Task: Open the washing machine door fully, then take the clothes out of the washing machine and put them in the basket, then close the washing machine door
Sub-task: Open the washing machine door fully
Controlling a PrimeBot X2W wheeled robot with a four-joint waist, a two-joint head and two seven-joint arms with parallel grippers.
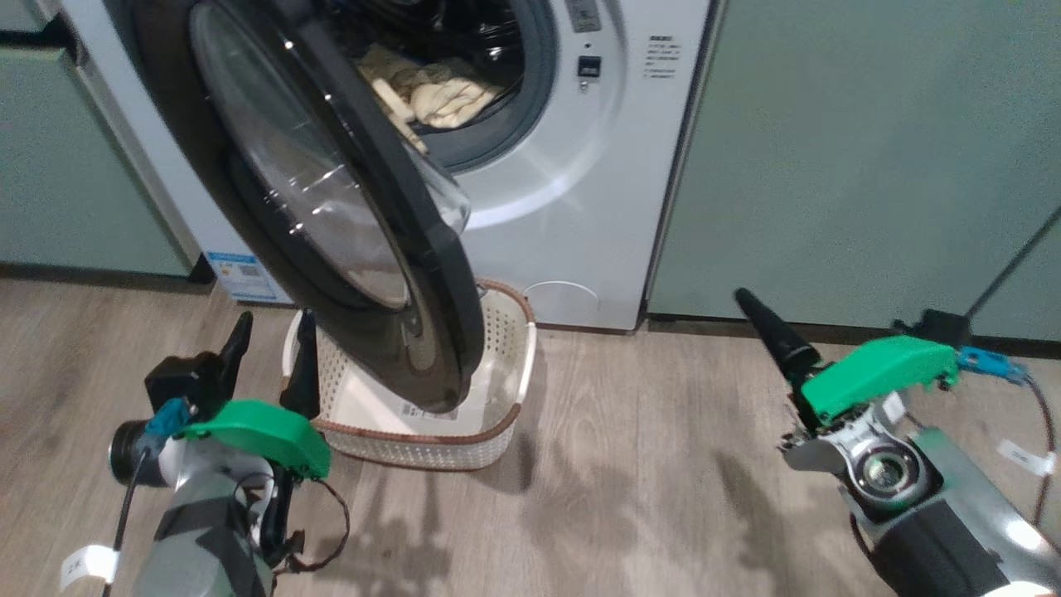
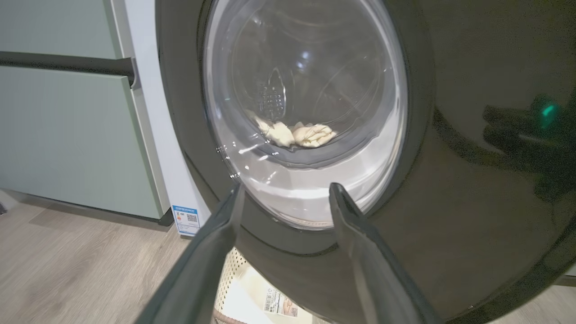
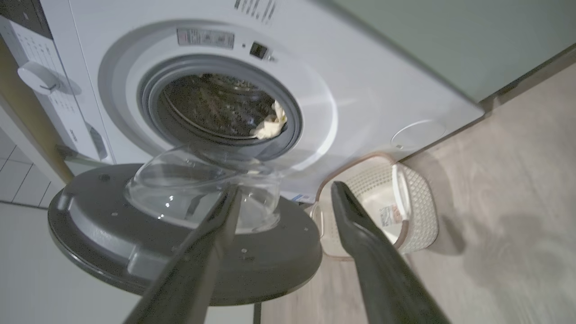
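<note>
Labels first: blue sticker with a QR code (image 2: 185,219) at the lower left corner of the washing machine (image 1: 572,166), text too small to read. Same for the small print block (image 1: 661,56) right of the opening and the grey strip label (image 3: 204,38) above it. Barcode sticker (image 2: 279,303) on the basket floor, also unreadable. Door (image 1: 452,315) has a wide glossy black rim and a bulging clear glass bowl (image 1: 307,174). It's swung partway out on its left hinge, with the lower edge hanging over the basket (image 1: 524,365). The basket is cream with perforated sides and a brown rim, on the wood floor (image 1: 646,464) right in front of the machine. Clothes (image 1: 448,99) are a crumpled pale cream heap low in the steel drum, near the grey rubber ring. Left hand (image 1: 275,322) is open with nothing between the fingers, just beside the door's outer face, pointing at the lower edge of the glass; can't tell if it touches. Right hand (image 3: 285,188) is open and empty, well apart from the door to its right, over the floor before the green cabinets (image 1: 870,149).
</note>
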